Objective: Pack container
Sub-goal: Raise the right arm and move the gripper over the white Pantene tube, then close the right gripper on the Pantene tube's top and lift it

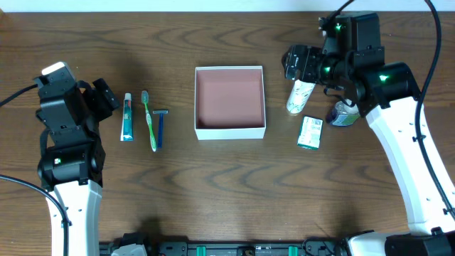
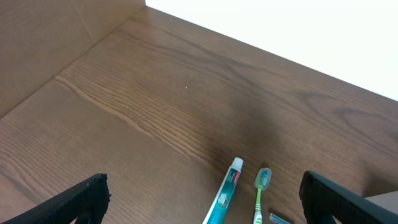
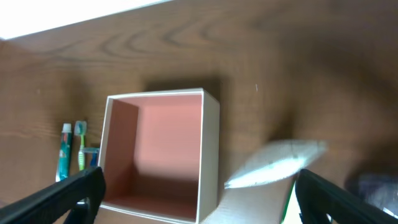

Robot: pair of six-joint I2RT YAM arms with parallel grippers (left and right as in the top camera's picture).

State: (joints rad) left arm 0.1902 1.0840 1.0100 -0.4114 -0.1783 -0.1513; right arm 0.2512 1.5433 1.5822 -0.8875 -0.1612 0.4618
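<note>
The container (image 1: 229, 131), a shallow white-walled square box with a reddish-brown floor, sits empty mid-table; in the right wrist view its wall (image 3: 209, 155) lies between the fingers. Left of it lie a toothpaste tube (image 1: 127, 117), a green toothbrush (image 1: 149, 121) and a blue razor (image 1: 160, 126). My left gripper (image 1: 104, 96) hovers open just left of them; the toothpaste (image 2: 225, 190) and toothbrush (image 2: 261, 185) show between its fingers (image 2: 81, 202). My right gripper (image 1: 298, 64) is open above a white bottle (image 1: 299, 96), blurred in the right wrist view (image 3: 277, 163).
A small green-and-white carton (image 1: 310, 132) lies right of the container, and a round jar (image 1: 345, 115) stands beside it, partly under the right arm. The table's far edge runs close behind the right gripper.
</note>
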